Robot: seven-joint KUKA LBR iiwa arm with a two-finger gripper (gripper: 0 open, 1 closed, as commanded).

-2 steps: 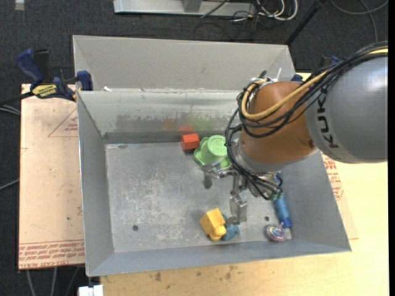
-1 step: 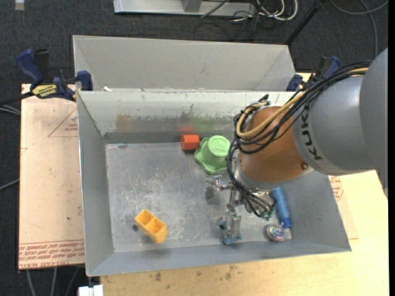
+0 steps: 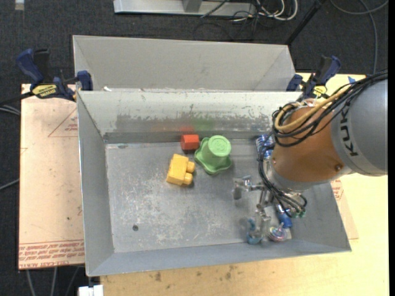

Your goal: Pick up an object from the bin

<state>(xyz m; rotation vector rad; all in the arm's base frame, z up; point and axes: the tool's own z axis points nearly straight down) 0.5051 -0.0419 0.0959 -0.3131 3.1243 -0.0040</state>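
Hanging over the near right corner of the bin (image 3: 94, 177), the gripper (image 3: 266, 230) hides whether it is open.

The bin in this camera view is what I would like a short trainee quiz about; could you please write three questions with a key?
1. Multiple choice: which thing lies right beside the green cup, towards the bin's back wall? A) a red block B) a blue ball C) a white spoon
2. True or false: the end effector is by the bin's front wall, towards the right, well apart from the green cup.
3. Fill in: left of the green cup, and nearer the front than the red block, lies a ____.

Key: 1 A; 2 true; 3 yellow block
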